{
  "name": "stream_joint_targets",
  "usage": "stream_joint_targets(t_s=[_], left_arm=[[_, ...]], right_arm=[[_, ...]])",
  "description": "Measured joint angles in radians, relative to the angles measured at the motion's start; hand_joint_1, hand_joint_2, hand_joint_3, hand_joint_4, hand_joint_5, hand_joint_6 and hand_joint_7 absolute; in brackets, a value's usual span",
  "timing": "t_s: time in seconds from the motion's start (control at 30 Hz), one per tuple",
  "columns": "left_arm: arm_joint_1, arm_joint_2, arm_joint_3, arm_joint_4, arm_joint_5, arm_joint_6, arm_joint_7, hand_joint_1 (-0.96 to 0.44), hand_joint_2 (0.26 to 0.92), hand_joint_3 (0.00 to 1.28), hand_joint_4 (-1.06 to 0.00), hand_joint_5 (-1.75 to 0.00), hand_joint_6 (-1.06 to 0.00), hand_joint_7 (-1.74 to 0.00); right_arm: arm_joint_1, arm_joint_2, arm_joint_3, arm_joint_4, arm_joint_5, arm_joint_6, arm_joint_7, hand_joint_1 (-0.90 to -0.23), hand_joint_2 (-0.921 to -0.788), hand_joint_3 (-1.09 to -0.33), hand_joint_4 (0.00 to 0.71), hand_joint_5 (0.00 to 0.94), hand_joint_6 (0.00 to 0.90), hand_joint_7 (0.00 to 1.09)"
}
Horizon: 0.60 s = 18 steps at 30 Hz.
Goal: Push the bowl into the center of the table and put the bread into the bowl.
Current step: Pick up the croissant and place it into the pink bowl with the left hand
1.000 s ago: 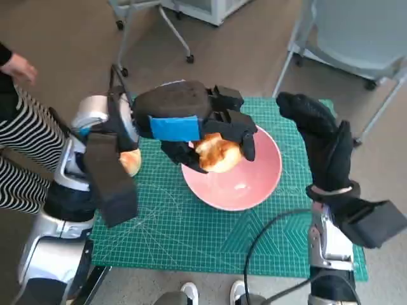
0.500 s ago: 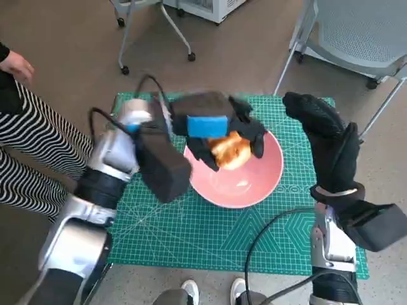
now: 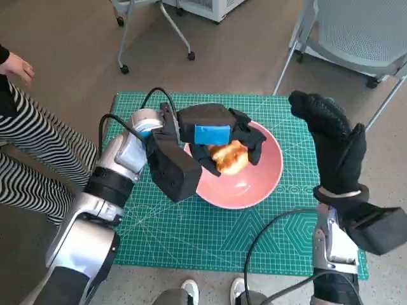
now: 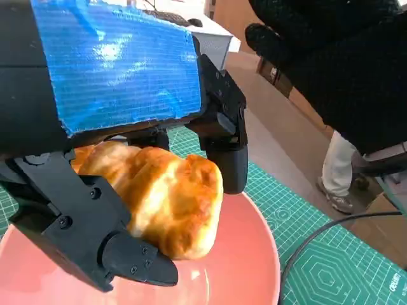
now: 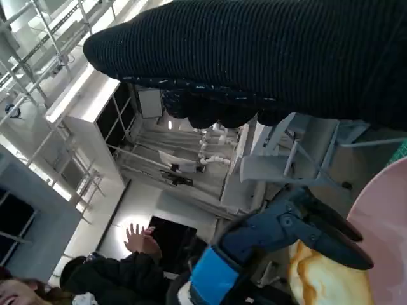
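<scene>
The bread is clasped in the left hand and hangs over the pink bowl; in the left wrist view the loaf sits between the black fingers, well above the bowl's floor and seemingly not yet resting on it. The bowl lies on the green mat covering the surface, roughly at its middle, so the push looks done. To finish well, the left hand should probably sink further until the loaf touches, then spread its fingers gently and lift straight up, so it neither drags the loaf out nor tips the rim. The right hand hovers beside the bowl, fingers extended, holding nothing.
</scene>
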Motion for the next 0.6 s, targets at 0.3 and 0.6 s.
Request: stream_joint_targets(t_s=[0.3, 0.6], left_arm=[[0.009, 0.005, 0.005, -0.043, -0.035, 0.122, -0.125, -0.21, 0.73, 0.06, -0.09, -0.02, -0.21, -0.15], [0.052, 0.066, 0.046, -0.175, -0.085, 0.142, -0.144, -0.31, 0.744, 0.03, -0.06, 0.0, -0.21, -0.1]], right_arm=[[0.0, 0.0, 0.002, -0.005, -0.004, 0.0, -0.003, -0.701, -0.921, -0.719, 0.214, 0.007, 0.074, 0.58], [0.001, 0.0, 0.003, -0.005, -0.004, 0.001, -0.003, -0.702, -0.921, -0.72, 0.214, 0.006, 0.077, 0.57]])
